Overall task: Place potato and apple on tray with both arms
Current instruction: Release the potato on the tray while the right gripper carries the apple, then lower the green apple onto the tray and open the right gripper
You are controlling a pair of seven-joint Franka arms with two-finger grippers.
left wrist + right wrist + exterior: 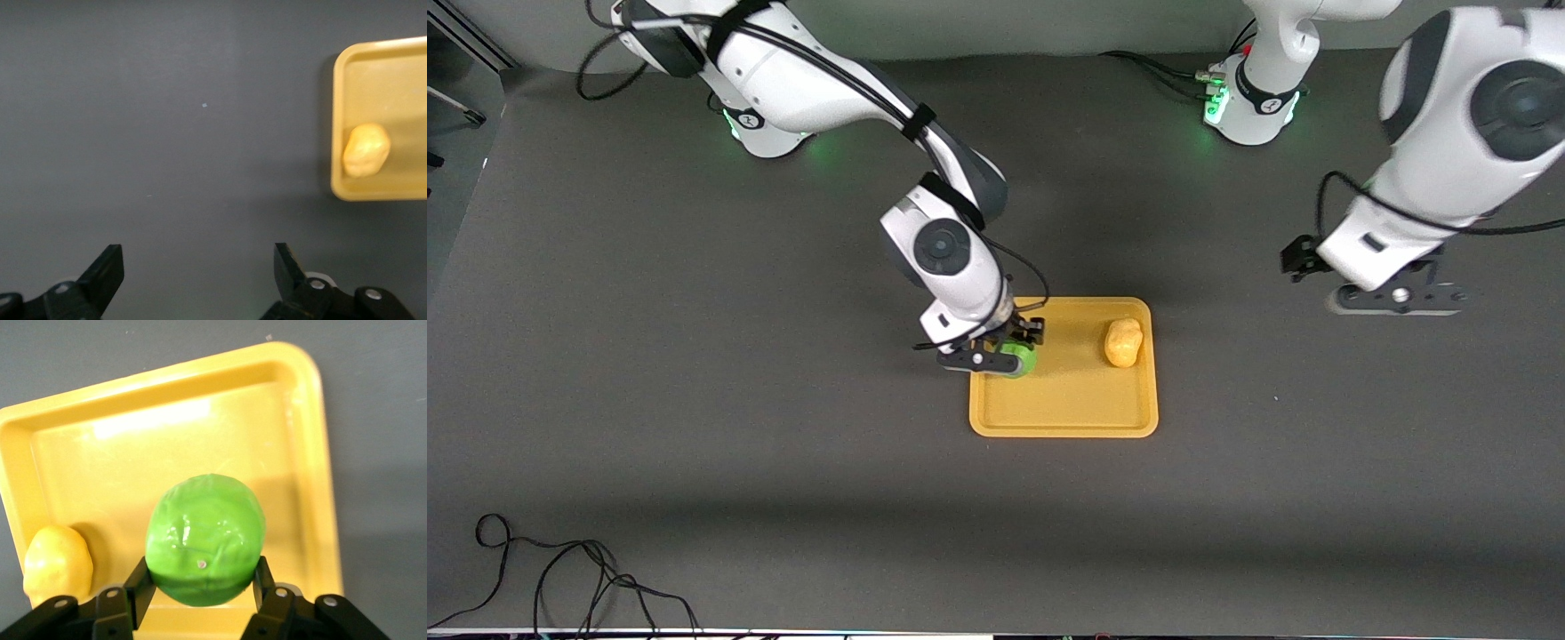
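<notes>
The yellow-orange tray [1063, 413] lies mid-table. The potato [1123, 343] lies on it near the edge toward the left arm's end; it also shows in the left wrist view [366, 150] and the right wrist view [57, 563]. My right gripper [1009, 356] is shut on the green apple [1021, 360] and holds it over the tray's edge toward the right arm's end; the right wrist view shows the apple [205, 539] between the fingers above the tray [167, 427]. My left gripper [1396, 298] is open and empty over bare table, off the tray toward the left arm's end.
Black cables [560, 578] lie on the dark mat at the corner nearest the front camera, toward the right arm's end. The arm bases [1249, 102] stand along the table edge farthest from that camera.
</notes>
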